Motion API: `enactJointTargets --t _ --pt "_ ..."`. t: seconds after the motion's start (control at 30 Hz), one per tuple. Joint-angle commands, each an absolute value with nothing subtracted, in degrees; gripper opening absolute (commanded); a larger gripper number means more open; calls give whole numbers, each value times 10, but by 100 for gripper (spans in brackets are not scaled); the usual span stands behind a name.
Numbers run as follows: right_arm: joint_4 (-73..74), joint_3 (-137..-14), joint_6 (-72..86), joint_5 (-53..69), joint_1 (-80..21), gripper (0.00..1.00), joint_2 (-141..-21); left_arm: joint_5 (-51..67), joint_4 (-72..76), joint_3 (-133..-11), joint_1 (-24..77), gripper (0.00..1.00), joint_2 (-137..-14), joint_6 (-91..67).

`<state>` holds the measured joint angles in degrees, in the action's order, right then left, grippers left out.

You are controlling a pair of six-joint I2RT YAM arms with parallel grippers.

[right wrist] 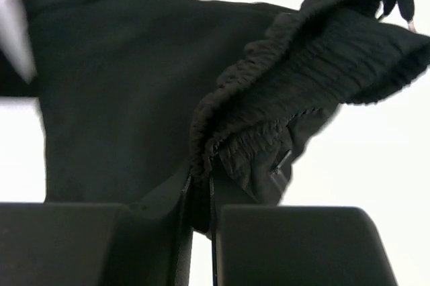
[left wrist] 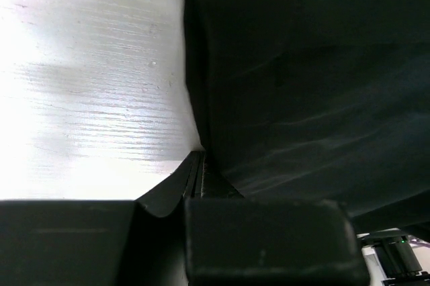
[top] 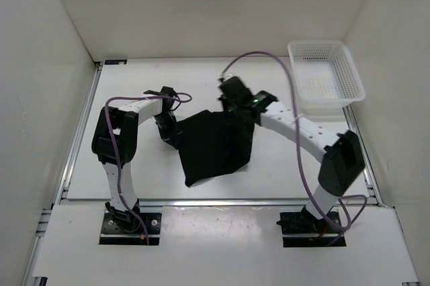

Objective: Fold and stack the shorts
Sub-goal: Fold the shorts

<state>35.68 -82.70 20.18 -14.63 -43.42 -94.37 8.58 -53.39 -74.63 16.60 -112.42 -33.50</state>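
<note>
The black shorts (top: 215, 148) are only partly lifted over the middle of the table, the waistband raised and the left edge held down near the table top. My left gripper (top: 173, 137) is shut on the shorts' left edge; in the left wrist view the fabric (left wrist: 309, 84) runs from the closed jaws up and right. My right gripper (top: 236, 110) is shut on the gathered elastic waistband (right wrist: 282, 78), which bunches above the jaws in the right wrist view, with the rest of the shorts (right wrist: 121, 91) hanging to the left.
A white mesh basket (top: 326, 71) stands at the far right corner of the table. White walls enclose the table on three sides. The table's front edge (top: 215, 202) runs just below the shorts.
</note>
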Motion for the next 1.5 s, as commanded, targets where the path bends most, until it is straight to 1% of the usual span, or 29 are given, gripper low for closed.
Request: enactJointTargets --t 0.0,0.07,0.17,0.43,0.6,0.7,0.87,1.17,1.37,1.47 --pt "400 -889 125 -222 -542 0 -992 58 -486 -744 166 10 -1144 -336" --pt "400 -896 106 -235 -597 0 -1021 58 -486 -744 161 10 -1144 -336" --pt "394 -903 105 -246 -634 0 -1042 53 -486 -744 156 10 -1144 -336" --pt "381 -903 129 -241 -645 0 -1047 53 -486 -738 140 10 -1133 -330" --pt "381 -903 151 -287 -650 0 -1033 53 -486 -738 140 10 -1133 -330" --pt "381 -896 177 -353 -650 0 -1004 53 -486 -738 140 10 -1133 -330" --pt "375 -897 196 -390 -645 0 -945 58 -486 -738 140 10 -1133 -330" --pt "363 -947 148 -353 -656 0 -943 58 -486 -749 140 10 -1143 -330" --pt "345 -958 132 -313 -684 0 -983 63 -486 -749 134 10 -1149 -330" --pt "333 -958 114 -271 -700 0 -1014 63 -486 -749 128 10 -1138 -325"
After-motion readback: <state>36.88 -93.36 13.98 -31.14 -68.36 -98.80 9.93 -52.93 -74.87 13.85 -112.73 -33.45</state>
